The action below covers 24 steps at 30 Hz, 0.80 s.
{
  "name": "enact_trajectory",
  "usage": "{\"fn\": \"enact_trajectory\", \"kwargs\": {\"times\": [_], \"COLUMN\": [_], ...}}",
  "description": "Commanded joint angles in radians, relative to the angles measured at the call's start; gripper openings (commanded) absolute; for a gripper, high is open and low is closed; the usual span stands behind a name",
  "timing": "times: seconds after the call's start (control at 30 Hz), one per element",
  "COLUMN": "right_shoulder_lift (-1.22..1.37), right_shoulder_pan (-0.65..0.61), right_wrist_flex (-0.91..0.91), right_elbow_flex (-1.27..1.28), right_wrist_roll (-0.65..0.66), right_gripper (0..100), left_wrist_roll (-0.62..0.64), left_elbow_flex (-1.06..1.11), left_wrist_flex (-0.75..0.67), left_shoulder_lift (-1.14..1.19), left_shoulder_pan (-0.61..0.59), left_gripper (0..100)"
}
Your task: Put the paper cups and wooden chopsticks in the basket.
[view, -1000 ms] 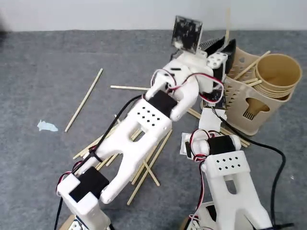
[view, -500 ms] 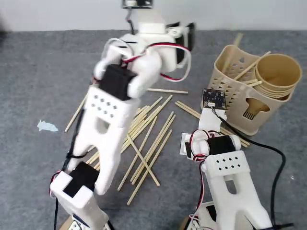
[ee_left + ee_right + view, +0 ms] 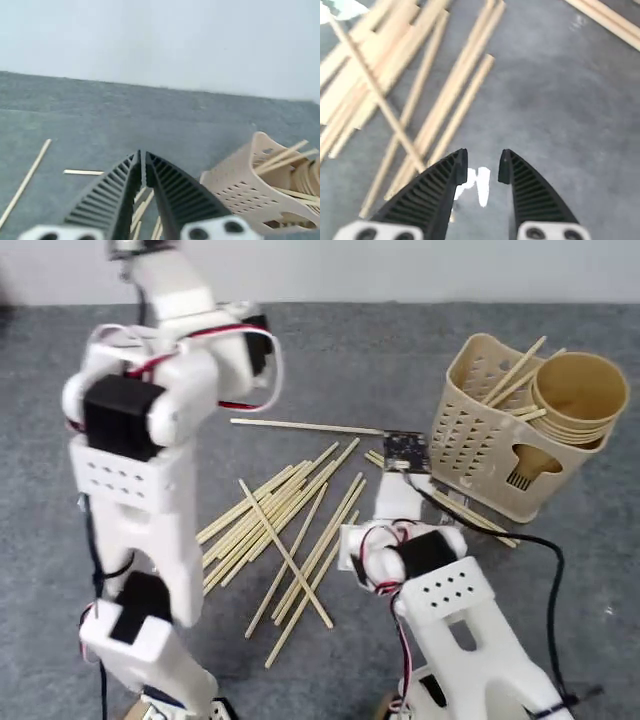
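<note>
The right gripper point(image 3: 482, 155) hung empty with its jaws parted just above the scattered wooden chopsticks point(image 3: 460, 102) on the grey mat point(image 3: 400, 350). The left gripper point(image 3: 141, 154) was closed on nothing. The sticks looked light, stiff and apt to roll, so best pinched mid-length. Paper cups point(image 3: 578, 392) sat in the basket point(image 3: 470, 430), and leaning sticks crowded its opening

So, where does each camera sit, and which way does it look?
High view: above the table, looking down on chopsticks and the basket of cups; left arm and right arm show.
Left wrist view: raised, facing across the table to the wall; shut left gripper shows.
Right wrist view: low, facing down at chopsticks; open right gripper shows.
Shared: the basket, in high and left wrist views.
</note>
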Motion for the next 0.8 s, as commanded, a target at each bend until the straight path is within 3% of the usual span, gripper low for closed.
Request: {"fn": "enact_trajectory", "kwargs": {"times": [0.0,0.07,0.27,0.53,0.77], "right_shoulder_lift": [-0.004,0.028,0.308,0.677,0.855], "right_shoulder_pan": [-0.053,-0.07,-0.077,-0.073,-0.07], "right_wrist_flex": [-0.067,-0.101,-0.076,-0.107,-0.165], "right_elbow_flex": [-0.031,-0.034,-0.176,-0.431,-0.539], "right_wrist_roll": [-0.017,-0.035,-0.157,-0.203,-0.215], "right_gripper": [12.8,13.9,31.4,23.6,23.3], "left_wrist_roll": [0.008,0.006,0.005,0.005,0.005], "left_elbow_flex": [0.091,0.183,0.398,0.619,0.846], "left_wrist_flex": [0.021,0.02,0.012,-0.074,-0.198], "left_shoulder_lift": [-0.112,-0.16,-0.302,-0.427,-0.532], "left_shoulder_pan": [-0.051,-0.063,-0.101,-0.198,-0.262], "left_gripper": [1,1,1,1,1]}}
